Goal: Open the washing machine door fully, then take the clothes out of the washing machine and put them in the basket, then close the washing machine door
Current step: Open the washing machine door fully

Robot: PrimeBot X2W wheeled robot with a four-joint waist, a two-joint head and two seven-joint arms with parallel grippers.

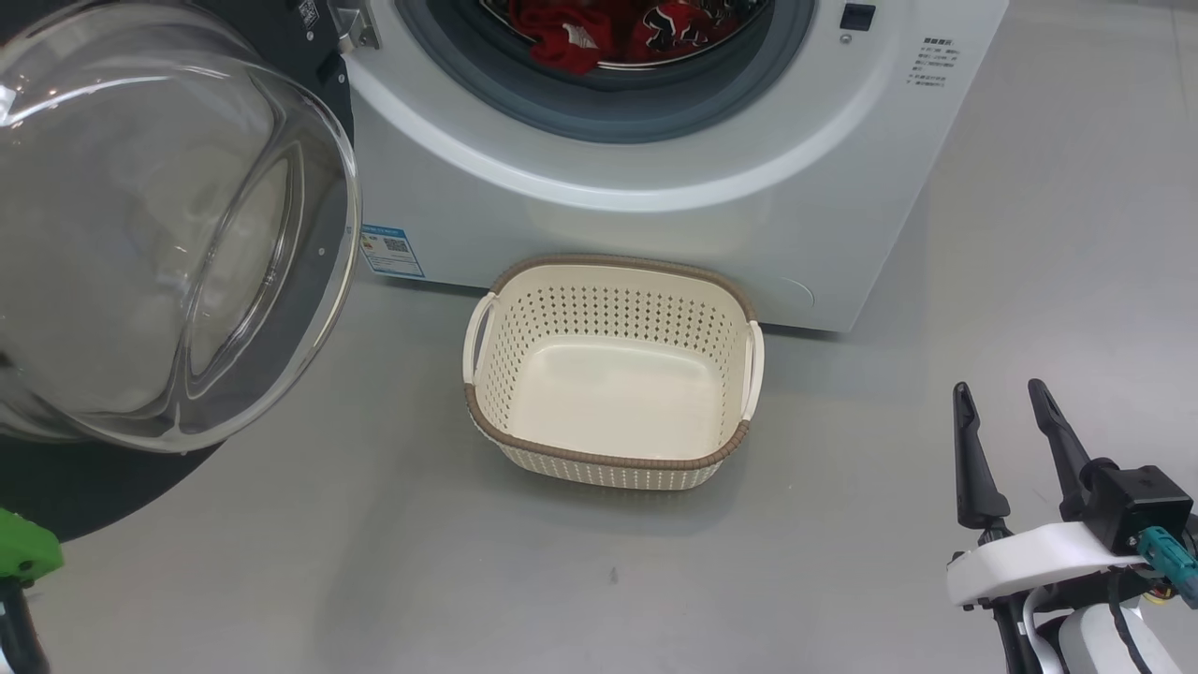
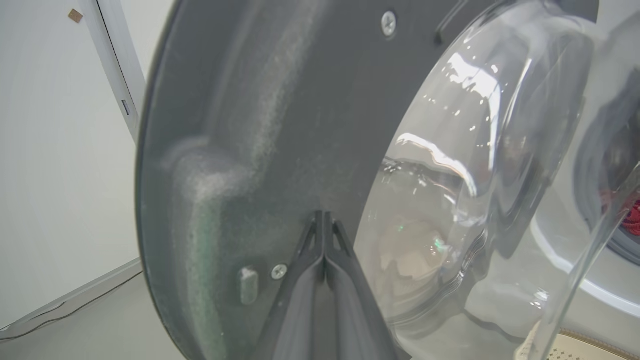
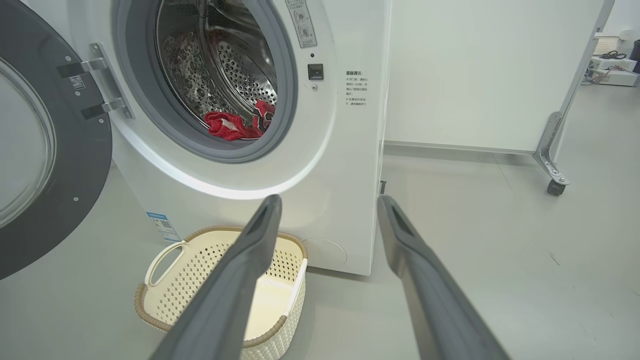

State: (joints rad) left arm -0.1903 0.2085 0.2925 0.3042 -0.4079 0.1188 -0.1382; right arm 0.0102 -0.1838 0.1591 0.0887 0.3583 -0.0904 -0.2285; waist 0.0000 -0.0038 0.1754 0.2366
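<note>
Two tools: my released right tool (image 1: 1000,388) sat nearer the clothes (image 1: 566,37), ahead-left of it; left tool (image 2: 325,215) clenched empty.

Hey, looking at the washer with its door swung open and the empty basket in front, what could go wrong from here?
1. The shut left claw points its tips at the dark inner ring of the washing machine door; if it pushes, it might skid onto the glass bowl.
2. The clothes lie behind the grey gasket; dragged out by the open right claw, they could snag or miss the small basket.
</note>
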